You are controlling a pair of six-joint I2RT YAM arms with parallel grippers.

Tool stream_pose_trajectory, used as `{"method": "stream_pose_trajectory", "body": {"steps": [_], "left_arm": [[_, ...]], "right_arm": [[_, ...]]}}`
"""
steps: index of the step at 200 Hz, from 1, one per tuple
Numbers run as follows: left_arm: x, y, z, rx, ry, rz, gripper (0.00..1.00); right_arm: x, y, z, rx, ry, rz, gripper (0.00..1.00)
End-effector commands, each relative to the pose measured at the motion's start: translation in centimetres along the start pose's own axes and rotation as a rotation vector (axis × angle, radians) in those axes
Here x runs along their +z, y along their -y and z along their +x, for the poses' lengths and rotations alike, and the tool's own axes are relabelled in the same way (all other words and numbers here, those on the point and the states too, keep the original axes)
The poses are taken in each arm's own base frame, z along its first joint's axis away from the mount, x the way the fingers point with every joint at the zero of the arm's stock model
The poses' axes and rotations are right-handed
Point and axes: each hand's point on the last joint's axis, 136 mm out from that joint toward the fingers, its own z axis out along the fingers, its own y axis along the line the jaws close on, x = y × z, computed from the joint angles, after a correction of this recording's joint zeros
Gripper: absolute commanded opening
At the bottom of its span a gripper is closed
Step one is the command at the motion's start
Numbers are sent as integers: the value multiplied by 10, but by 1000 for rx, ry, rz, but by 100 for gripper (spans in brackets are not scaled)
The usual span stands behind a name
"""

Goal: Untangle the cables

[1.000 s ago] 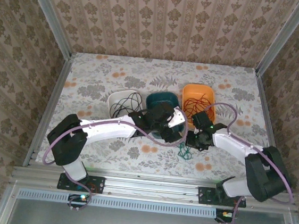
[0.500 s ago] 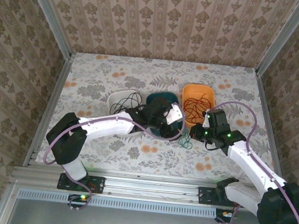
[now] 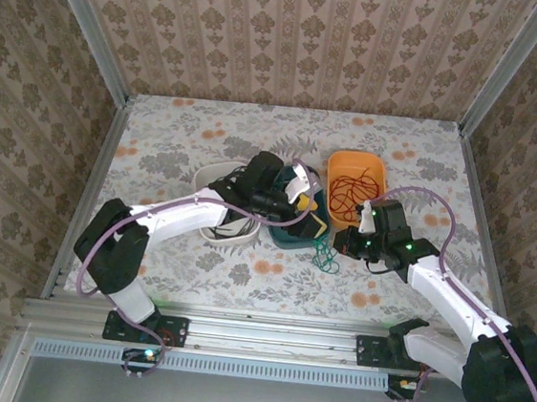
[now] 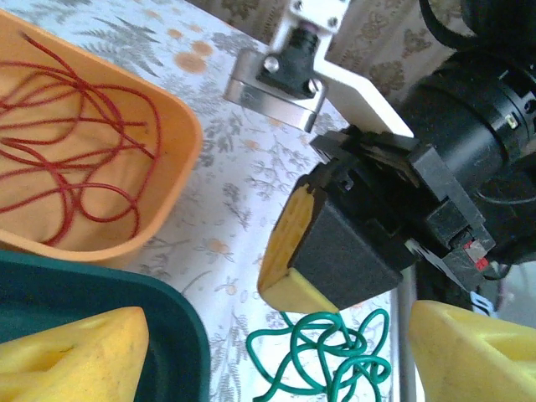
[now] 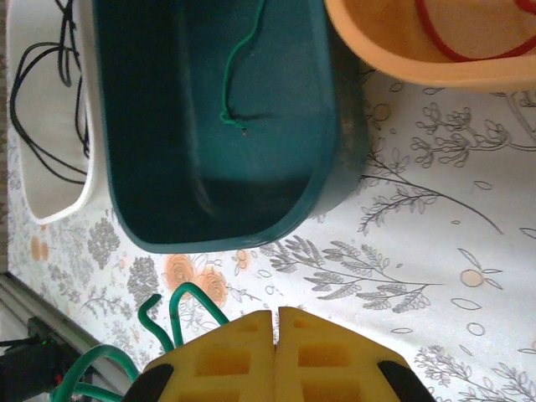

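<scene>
My right gripper (image 3: 339, 242) (image 5: 277, 335) is shut, its yellow fingertips (image 4: 293, 251) pinching the green cable (image 4: 335, 360) (image 3: 324, 257) (image 5: 172, 314), which hangs in a knotted bunch just above the table. My left gripper (image 3: 308, 213) (image 4: 276, 360) is open beside the teal bin (image 3: 289, 234), its fingers (image 4: 75, 352) spread either side of the green bunch without touching it. A thin green strand (image 5: 234, 75) lies inside the teal bin (image 5: 209, 126). The red cable (image 3: 351, 189) (image 4: 75, 142) is coiled in the orange bin (image 4: 180, 142). The black cable (image 5: 46, 109) lies in the white bin (image 3: 215, 232).
The three bins stand side by side mid-table, white at the left, teal in the middle, orange (image 3: 379, 169) at the right. Both arms' lilac hoses (image 3: 422, 203) arch over that area. Flowered table surface (image 3: 179, 134) stretches behind and to the left.
My left arm has risen and turned, its gripper now by the teal bin and slightly narrower. My right arm rose, carrying the green cable up from the front.
</scene>
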Motion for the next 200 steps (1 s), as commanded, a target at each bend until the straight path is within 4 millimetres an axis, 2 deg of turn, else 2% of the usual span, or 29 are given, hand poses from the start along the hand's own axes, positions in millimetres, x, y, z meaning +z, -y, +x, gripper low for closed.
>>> {"method": "stream_pose_trajectory", "body": {"steps": [1, 12, 32, 77, 106, 168, 189, 200], "left_arm": [[7, 11, 0, -25, -21, 92, 81], [10, 10, 0, -26, -23, 98, 79], [16, 10, 0, -22, -41, 115, 69], [24, 12, 7, -24, -86, 150, 55], [22, 17, 14, -32, -121, 187, 55], [29, 18, 29, -47, -176, 195, 65], [34, 16, 29, -41, -176, 187, 64], [36, 16, 28, -41, -174, 187, 60]], "right_arm": [[-3, -15, -4, -27, 4, -70, 0], [-3, -17, -5, -30, 5, -81, 1], [-4, -21, -5, -26, 2, -97, 1], [-3, -20, -7, -20, 9, -92, 1], [-3, -17, -7, -13, 11, -81, 1], [-3, -19, -9, -7, 15, -90, 1], [-3, -21, -8, -5, 13, -101, 1], [-3, -21, -8, -2, 11, -104, 1]]}}
